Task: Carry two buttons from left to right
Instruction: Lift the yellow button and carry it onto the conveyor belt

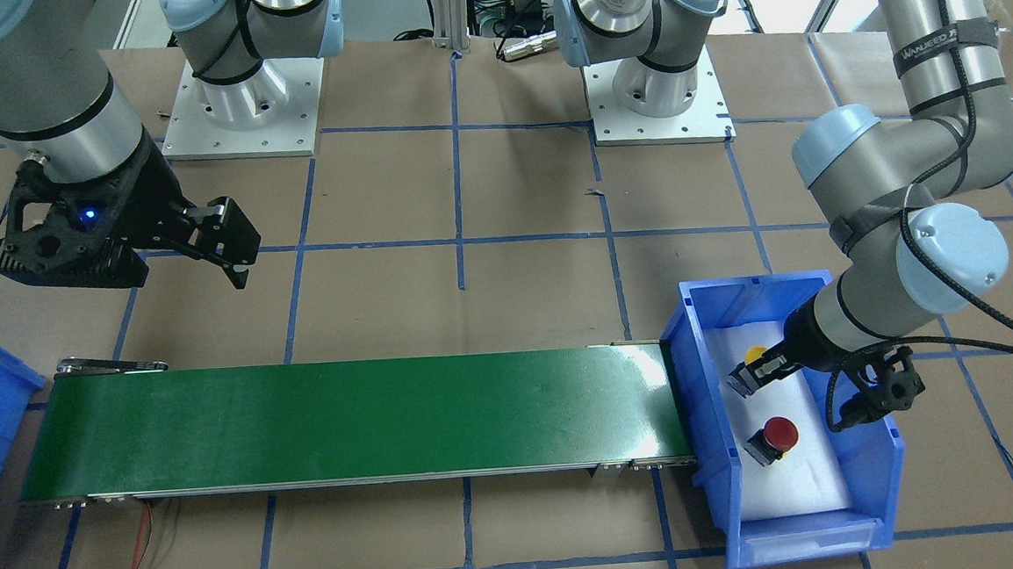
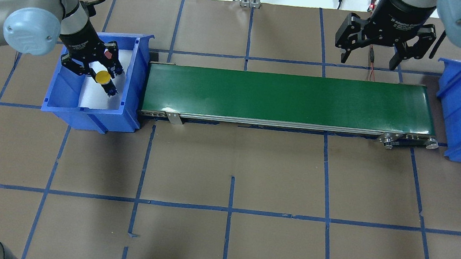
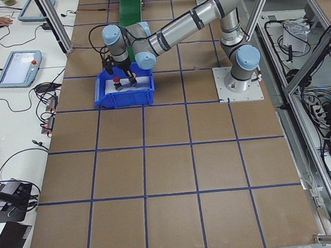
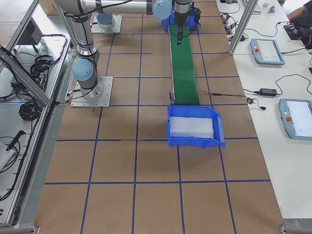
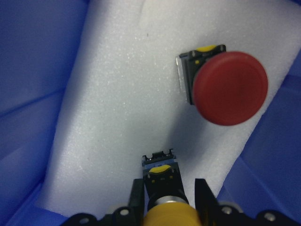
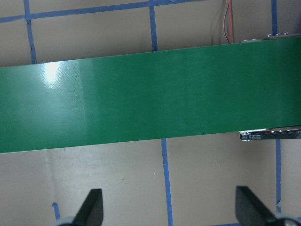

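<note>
Pinching the yellow button [image 5: 161, 175] by its cap, the left gripper [image 5: 168, 184] has its two black fingers [image 5: 204, 197] drawn in narrow, one pressed to each side. In the wrist view the smooth domed cap sits at the bottom edge. The squarish base points away up the frame toward the foam, so the long axis runs along the fingers. I cannot tell whether the base touches the foam.

Beyond it, at the upper right of that frame, the red button [image 5: 230, 88] lies tipped on the grainy white foam [image 5: 108, 122]. Its broad glossy cap faces the lower right and its black-grey base the upper left.

Both buttons are in the blue bin [image 2: 134, 85], hard plastic with sloping walls, at the upper left of the overhead view. The bin touches the end of the flat, slightly shiny green conveyor belt [image 2: 288, 95].

Farther along, at the upper right of that view, the right gripper [image 2: 369, 61] hangs over brown paper just beyond the belt's far edge. Its jaws are spread wide and hold nothing.

At the far right stands a second blue bin [image 2: 460, 110], foam-lined too.
</note>
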`<state>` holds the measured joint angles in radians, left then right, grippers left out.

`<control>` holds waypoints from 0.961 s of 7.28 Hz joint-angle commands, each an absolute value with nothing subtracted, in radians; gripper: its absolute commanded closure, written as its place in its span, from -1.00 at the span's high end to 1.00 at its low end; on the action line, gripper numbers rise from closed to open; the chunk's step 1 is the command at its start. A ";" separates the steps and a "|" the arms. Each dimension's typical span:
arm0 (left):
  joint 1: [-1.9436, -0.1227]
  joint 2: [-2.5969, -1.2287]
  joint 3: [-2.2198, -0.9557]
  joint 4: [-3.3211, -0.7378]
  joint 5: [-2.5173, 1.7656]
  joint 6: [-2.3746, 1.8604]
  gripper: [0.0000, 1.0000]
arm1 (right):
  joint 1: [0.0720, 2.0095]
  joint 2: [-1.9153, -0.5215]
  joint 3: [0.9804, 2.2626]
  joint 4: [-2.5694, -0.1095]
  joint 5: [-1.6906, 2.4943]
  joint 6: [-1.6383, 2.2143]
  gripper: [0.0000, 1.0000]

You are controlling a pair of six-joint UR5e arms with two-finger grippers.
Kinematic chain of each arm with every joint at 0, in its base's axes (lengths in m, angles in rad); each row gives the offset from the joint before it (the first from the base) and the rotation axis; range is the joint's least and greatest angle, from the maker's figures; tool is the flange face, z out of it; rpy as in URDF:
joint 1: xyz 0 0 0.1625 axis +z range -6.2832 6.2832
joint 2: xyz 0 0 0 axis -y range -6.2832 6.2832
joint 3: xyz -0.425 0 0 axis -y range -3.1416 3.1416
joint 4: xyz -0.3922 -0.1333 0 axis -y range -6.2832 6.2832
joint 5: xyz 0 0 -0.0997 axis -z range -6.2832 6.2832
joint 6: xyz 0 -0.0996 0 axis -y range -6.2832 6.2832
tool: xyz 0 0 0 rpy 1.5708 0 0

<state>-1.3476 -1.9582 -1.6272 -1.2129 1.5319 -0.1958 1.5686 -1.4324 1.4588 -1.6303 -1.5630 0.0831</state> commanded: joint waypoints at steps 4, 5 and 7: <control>-1.348 -1.847 -1.420 -1.515 1.533 -0.078 -0.47 | 1.552 -1.434 1.459 -1.629 -1.555 0.081 1.00; -1.367 -1.850 -1.404 -1.537 1.529 -0.075 -0.47 | 1.552 -1.433 1.459 -1.629 -1.555 0.081 1.00; -1.496 -1.879 -1.394 -1.508 1.517 0.013 -0.47 | 1.551 -1.431 1.459 -1.629 -1.555 0.061 1.00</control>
